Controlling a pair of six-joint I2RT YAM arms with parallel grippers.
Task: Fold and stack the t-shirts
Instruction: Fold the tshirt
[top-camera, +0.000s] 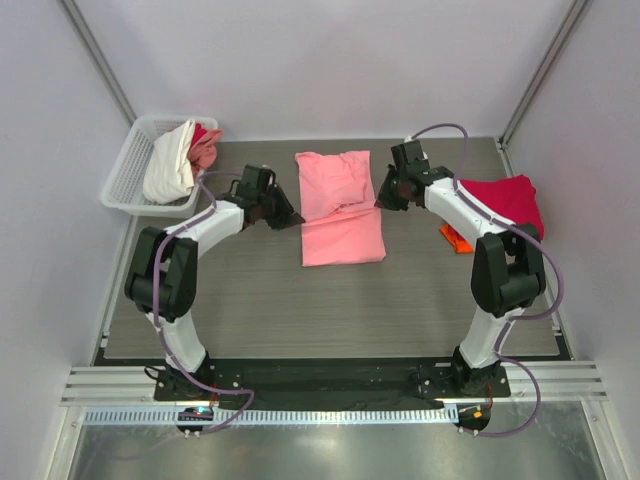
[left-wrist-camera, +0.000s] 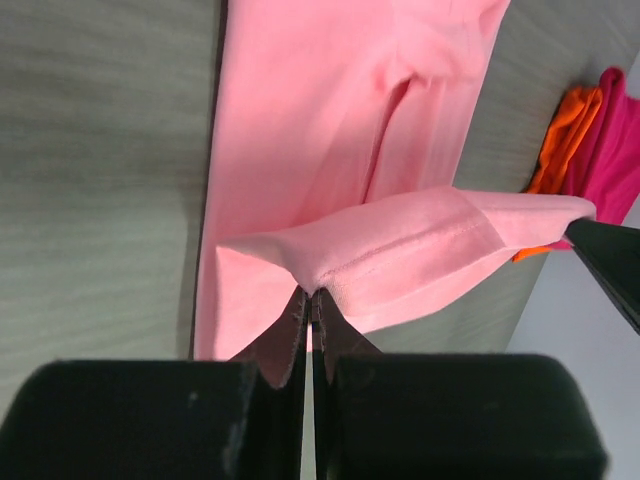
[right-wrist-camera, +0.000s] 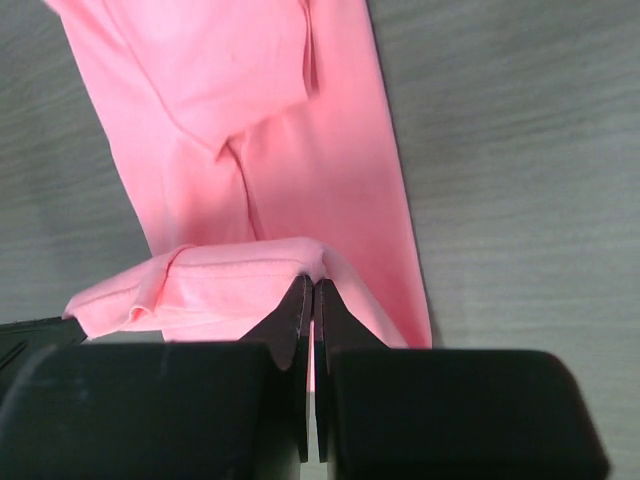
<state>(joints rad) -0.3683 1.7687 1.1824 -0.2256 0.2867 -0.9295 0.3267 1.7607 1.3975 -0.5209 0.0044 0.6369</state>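
Observation:
A pink t-shirt (top-camera: 342, 232) lies in a long strip at the middle of the table. My left gripper (top-camera: 292, 219) is shut on one corner of its hem at the shirt's left edge. My right gripper (top-camera: 384, 198) is shut on the other corner at the right edge. In the left wrist view the gripper (left-wrist-camera: 311, 293) pinches the hem, which is raised above the flat shirt (left-wrist-camera: 300, 120) and stretched across to the right gripper's finger (left-wrist-camera: 612, 262). In the right wrist view the gripper (right-wrist-camera: 314, 280) pinches the same raised hem over the shirt (right-wrist-camera: 310, 170).
A white basket (top-camera: 124, 176) at the back left holds a white garment (top-camera: 168, 165) and a salmon one (top-camera: 206, 146). A magenta shirt (top-camera: 508, 196) and an orange one (top-camera: 456, 238) lie at the right edge, beside the right arm.

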